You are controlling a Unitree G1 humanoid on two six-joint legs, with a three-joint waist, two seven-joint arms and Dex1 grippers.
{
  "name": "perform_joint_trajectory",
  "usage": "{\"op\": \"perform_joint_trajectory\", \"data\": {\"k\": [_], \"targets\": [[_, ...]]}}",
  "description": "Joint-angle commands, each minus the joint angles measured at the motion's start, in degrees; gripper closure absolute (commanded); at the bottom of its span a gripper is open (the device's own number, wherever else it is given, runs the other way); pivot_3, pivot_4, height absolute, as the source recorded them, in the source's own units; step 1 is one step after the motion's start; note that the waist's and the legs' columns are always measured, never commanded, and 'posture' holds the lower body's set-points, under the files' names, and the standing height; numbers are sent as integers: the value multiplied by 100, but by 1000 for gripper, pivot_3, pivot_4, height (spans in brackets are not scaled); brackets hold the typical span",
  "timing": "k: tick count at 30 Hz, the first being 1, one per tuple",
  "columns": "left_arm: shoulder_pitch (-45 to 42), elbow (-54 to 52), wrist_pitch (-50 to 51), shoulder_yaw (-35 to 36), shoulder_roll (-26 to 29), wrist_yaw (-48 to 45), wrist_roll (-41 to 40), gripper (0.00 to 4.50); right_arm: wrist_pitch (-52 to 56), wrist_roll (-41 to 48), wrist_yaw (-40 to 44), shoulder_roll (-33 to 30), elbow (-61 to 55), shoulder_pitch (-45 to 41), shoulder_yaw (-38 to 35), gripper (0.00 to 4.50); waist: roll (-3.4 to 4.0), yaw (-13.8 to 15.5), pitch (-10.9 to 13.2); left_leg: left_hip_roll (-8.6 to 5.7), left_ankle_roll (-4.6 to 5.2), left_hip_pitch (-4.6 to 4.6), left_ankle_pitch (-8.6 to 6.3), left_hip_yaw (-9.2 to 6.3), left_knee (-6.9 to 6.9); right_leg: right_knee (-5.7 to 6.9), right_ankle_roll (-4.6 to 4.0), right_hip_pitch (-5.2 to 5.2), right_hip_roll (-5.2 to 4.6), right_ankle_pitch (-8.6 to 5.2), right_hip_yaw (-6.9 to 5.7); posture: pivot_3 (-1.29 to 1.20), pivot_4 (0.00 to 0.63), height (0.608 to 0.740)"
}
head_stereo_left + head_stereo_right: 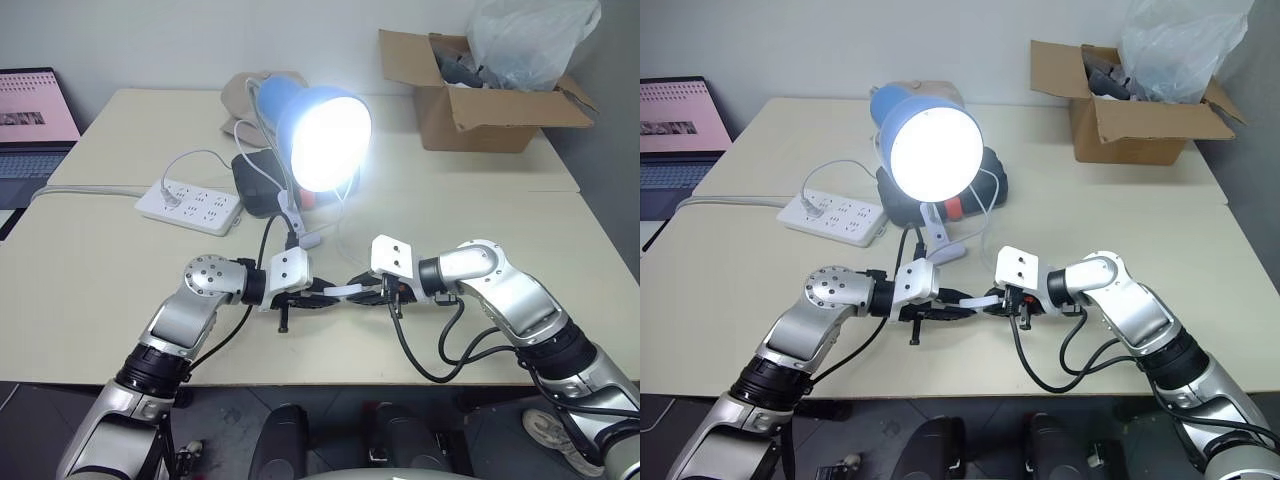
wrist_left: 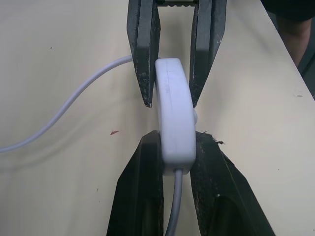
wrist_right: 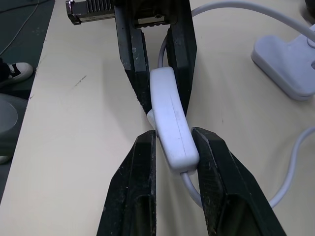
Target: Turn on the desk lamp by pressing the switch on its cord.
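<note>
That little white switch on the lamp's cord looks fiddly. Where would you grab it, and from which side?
Probably by its long flat sides, coming in from an end along the cord. The switch is a slim oblong, so two fingers close easily across its narrow width. That is how it is held here: the left gripper clamps one end and the right gripper the other, meeting head-on. The desk lamp is lit.

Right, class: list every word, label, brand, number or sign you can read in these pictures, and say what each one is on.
No text can be read anywhere.
Open laptop with pink screen: a dark band of marks, too blurred to read.
Brown cardboard box: no print visible.
White multi-socket power strip: no legible marking.
Small white oblong inline switch: plain, no symbol visible.
Blue dome-shaded desk lamp: no label visible.
</note>
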Motion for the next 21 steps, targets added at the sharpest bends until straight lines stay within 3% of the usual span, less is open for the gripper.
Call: {"op": "perform_joint_trajectory", "data": {"k": [1, 5, 15, 21], "targets": [[-108, -163, -86, 170, -75, 122, -99, 4098, -22, 130, 2, 147, -67, -39, -178, 3413, 0, 0, 0, 0, 0, 0, 0, 0, 0, 0, 0, 0, 0, 0, 0, 0, 150, 740], [-94, -181, -110, 150, -76, 103, -86, 4098, -50, 145, 22, 193, -29, -11, -269, 2289, 0, 0, 0, 0, 0, 0, 0, -1, 0, 1, 0, 0, 0, 0, 0, 0, 150, 740], [-246, 272, -533, 5, -142, 235, 265, 4098, 82, 324, 25, -72, -582, -20, -703, 49, 1, 2, 0, 1, 0, 0, 0, 1, 0, 1, 0, 0, 0, 0, 0, 0, 150, 740], [-475, 1163, -923, -163, -709, 687, 639, 4098, 512, 489, -191, -847, -1499, 693, -1490, 0, -2, 69, -1, -3, 0, -3, 0, 5, 2, -5, 1, 1, -5, 1, 1, 0, 150, 740]]}}
